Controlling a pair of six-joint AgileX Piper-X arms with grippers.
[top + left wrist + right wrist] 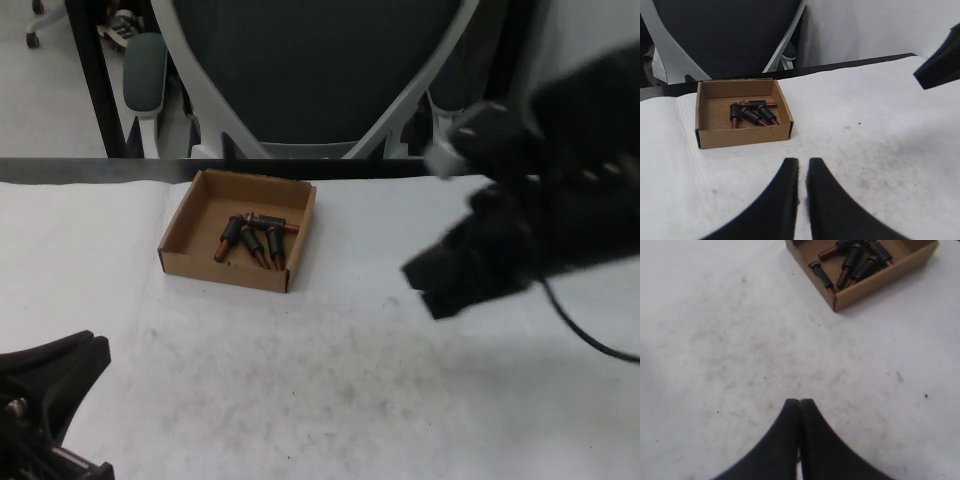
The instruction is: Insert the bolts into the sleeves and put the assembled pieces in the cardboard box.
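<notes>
I have the cardboard box (pixel 220 268) at about eleven o'clock on the white bench (pixel 350 380). Its back wall is near the far edge, and a chair (pixel 300 70) stands beyond at twelve. A broad stretch of bench separates the box from both arms. Several assembled pieces (pixel 255 240), black sleeves with red bolt ends, lie jumbled inside. My left claw (pixel 802 162), at seven o'clock, has its fingers nearly together with nothing between them. My right claw (pixel 800 402), at three, is pressed together on nothing.
</notes>
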